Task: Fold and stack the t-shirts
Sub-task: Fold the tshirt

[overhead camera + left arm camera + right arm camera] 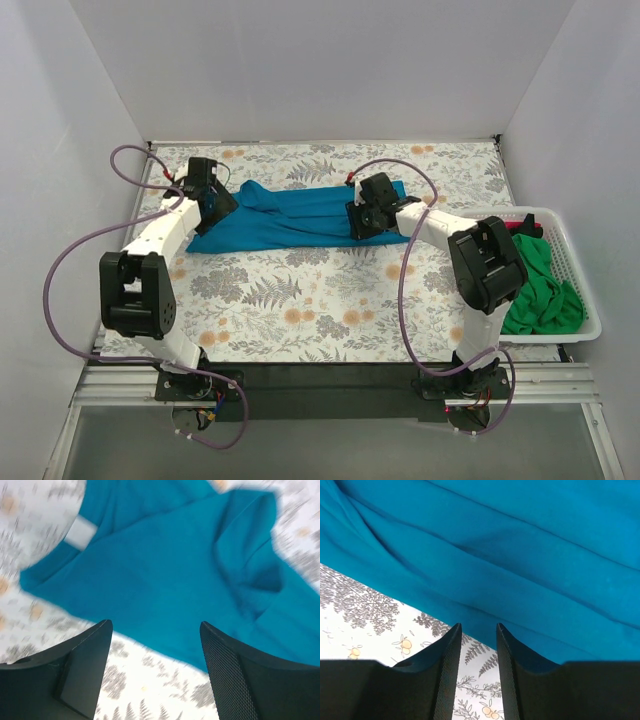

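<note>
A teal-blue t-shirt [290,215] lies on the flowered table, folded into a long band from left to right. My left gripper [215,210] hovers over its left end, where the collar with a white label [80,532] shows. That gripper [155,625] is open wide and holds nothing. At the shirt's right end my right gripper [362,222] has its jaws narrowly open at the near edge of the cloth [485,555]. The shirt's near edge and tablecloth show between the fingertips of the right gripper [478,626]. A bright green t-shirt [535,285] and a sliver of a red-magenta t-shirt [525,228] lie in the basket.
A white slatted basket [580,270] stands at the table's right edge, beside the right arm. White walls close in the table on the left, back and right. The flowered cloth [300,300] covers the tabletop in front of the teal shirt.
</note>
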